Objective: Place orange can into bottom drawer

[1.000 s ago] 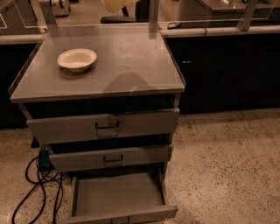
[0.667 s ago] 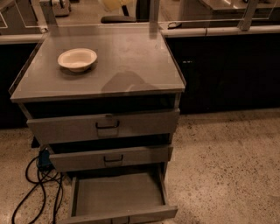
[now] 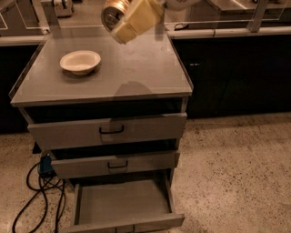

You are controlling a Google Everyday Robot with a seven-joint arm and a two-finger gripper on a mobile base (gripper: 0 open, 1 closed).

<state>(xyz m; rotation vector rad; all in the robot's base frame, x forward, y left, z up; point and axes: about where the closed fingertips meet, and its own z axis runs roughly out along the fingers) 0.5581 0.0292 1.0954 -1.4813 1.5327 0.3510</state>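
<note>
My gripper (image 3: 132,19) hangs at the top of the camera view, above the back of the grey cabinet top (image 3: 136,68). Its pale fingers are shut on the orange can (image 3: 113,13), which lies tilted with its silver top facing left and toward the camera. The bottom drawer (image 3: 122,201) is pulled open at the foot of the cabinet, its flat grey floor bare. The can is high above it and further back.
A white bowl (image 3: 80,61) sits on the left of the cabinet top. The two upper drawers (image 3: 109,131) with dark handles stand slightly out. Black cables (image 3: 38,193) and a blue plug (image 3: 45,164) lie on the floor at the left. Speckled floor (image 3: 236,173) spreads to the right.
The gripper holding the orange can has come into view at the top, where earlier only a pale fingertip showed. The cabinet, bowl and drawers have not moved.
</note>
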